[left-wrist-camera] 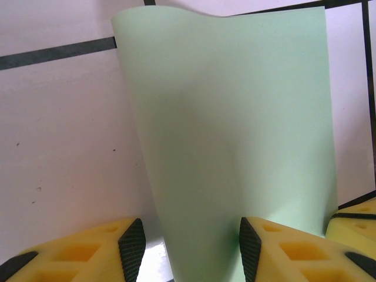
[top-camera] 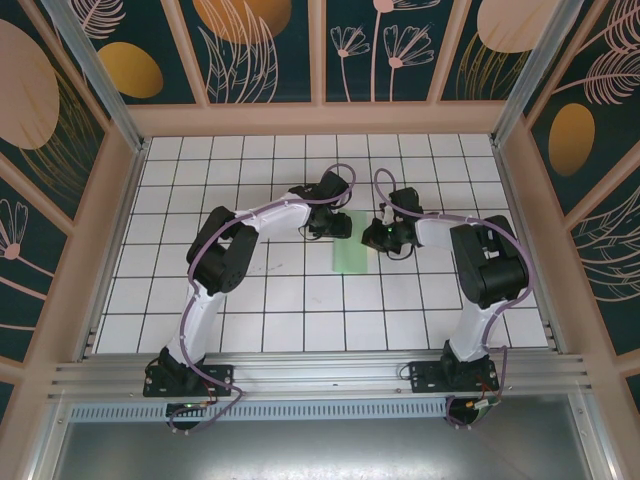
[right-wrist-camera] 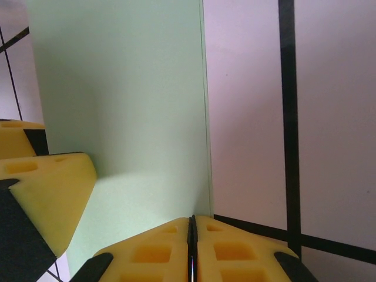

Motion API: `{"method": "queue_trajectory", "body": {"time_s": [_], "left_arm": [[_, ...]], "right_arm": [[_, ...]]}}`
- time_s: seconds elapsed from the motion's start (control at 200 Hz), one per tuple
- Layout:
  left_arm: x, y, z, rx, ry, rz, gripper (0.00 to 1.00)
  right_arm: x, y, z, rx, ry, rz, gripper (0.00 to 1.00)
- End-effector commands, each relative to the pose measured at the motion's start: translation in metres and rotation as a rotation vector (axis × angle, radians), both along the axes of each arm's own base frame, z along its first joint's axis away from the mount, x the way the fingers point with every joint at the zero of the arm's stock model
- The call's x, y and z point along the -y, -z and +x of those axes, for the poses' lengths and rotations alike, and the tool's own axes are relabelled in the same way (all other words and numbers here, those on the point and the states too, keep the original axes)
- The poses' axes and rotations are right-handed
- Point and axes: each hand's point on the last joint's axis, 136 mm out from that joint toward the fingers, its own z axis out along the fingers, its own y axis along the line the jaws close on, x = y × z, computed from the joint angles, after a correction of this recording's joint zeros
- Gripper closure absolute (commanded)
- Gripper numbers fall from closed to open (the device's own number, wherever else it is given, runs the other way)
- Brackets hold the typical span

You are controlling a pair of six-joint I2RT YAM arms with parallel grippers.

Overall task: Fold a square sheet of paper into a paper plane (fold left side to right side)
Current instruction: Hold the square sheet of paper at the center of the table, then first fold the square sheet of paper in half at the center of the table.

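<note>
Mint-green square sheet of paper lies on the counter, likely light, limp, crease-prone; best taken by an edge. Half-open, the left pincer straddles it; the right pincer is closed, seemingly nipping its edge.

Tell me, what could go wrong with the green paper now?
The green paper bulges up between the open left fingers, so it may crease crooked. The right fingers pinch only near the middle of its right side, so the thin edge might slip out or tear.
</note>
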Motion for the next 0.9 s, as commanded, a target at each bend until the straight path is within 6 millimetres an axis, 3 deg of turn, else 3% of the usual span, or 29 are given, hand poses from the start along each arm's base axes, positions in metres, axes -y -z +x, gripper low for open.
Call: {"method": "queue_trajectory", "body": {"time_s": [0.0,0.125,0.27,0.51,0.661,0.776,0.896], "left_arm": [[0.002,0.044,-0.012,-0.054,0.030,0.044,0.50],[0.002,0.038,-0.011,-0.039,0.032,0.042,0.50],[-0.004,0.012,-0.002,0.020,0.019,0.039,0.45],[-0.021,-0.061,0.015,0.153,-0.041,-0.072,0.37],[-0.006,-0.105,0.011,0.215,-0.005,-0.229,0.40],[0.018,-0.106,-0.003,0.148,0.061,-0.378,0.52],[0.035,-0.087,-0.016,0.054,0.099,-0.463,0.62]], "right_arm": [[0.006,0.012,-0.005,-0.032,-0.011,-0.067,0.88],[0.009,0.016,-0.007,-0.043,-0.011,-0.087,0.88],[0.010,0.022,-0.009,-0.061,-0.014,-0.093,0.88],[0.010,0.025,-0.010,-0.068,-0.013,-0.098,0.88],[0.010,0.026,-0.010,-0.069,-0.011,-0.094,0.88],[0.009,0.026,-0.010,-0.070,-0.012,-0.093,0.88],[0.009,0.026,-0.010,-0.069,-0.012,-0.092,0.88]]}}
